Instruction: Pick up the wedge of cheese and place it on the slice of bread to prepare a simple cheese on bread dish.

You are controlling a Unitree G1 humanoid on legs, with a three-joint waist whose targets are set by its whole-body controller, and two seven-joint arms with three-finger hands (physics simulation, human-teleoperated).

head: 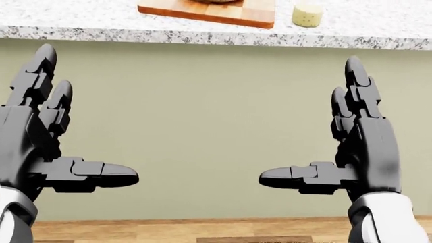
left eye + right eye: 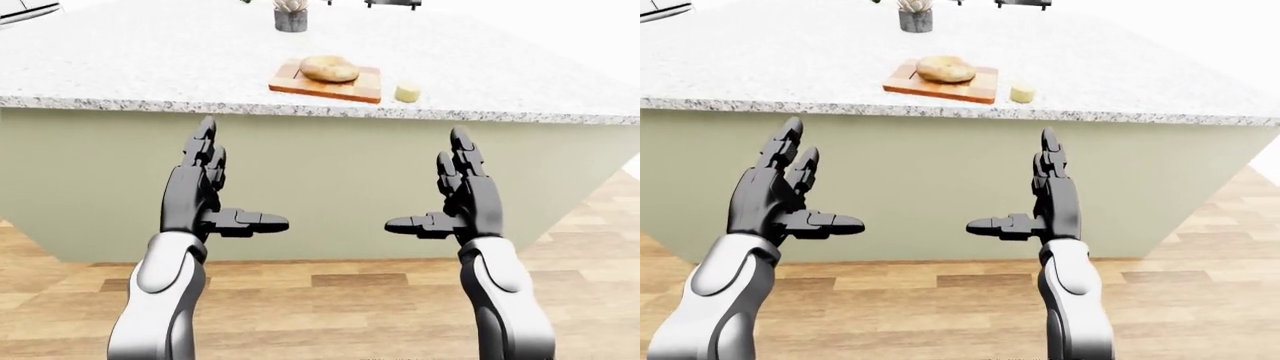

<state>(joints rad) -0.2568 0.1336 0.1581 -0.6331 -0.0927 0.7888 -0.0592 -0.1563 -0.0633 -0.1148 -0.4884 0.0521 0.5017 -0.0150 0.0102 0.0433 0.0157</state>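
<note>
A pale yellow wedge of cheese [image 2: 407, 93] sits on the granite counter [image 2: 150, 67] near its edge, just right of a wooden cutting board [image 2: 325, 84]. A tan slice of bread [image 2: 329, 69] lies on the board. My left hand [image 2: 222, 187] and right hand [image 2: 448, 187] are both open and empty, fingers up and thumbs pointing inward. They hang below the counter edge, in front of the green cabinet side, well short of the cheese. In the head view only the board's edge [image 1: 209, 12] and the cheese [image 1: 307, 15] show at the top.
A grey pot with a plant [image 2: 290, 16] stands at the top of the counter in the left-eye view. The green island side [image 2: 330, 180] fills the middle. Wooden floor [image 2: 330, 307] lies below, and the island's right corner slants away.
</note>
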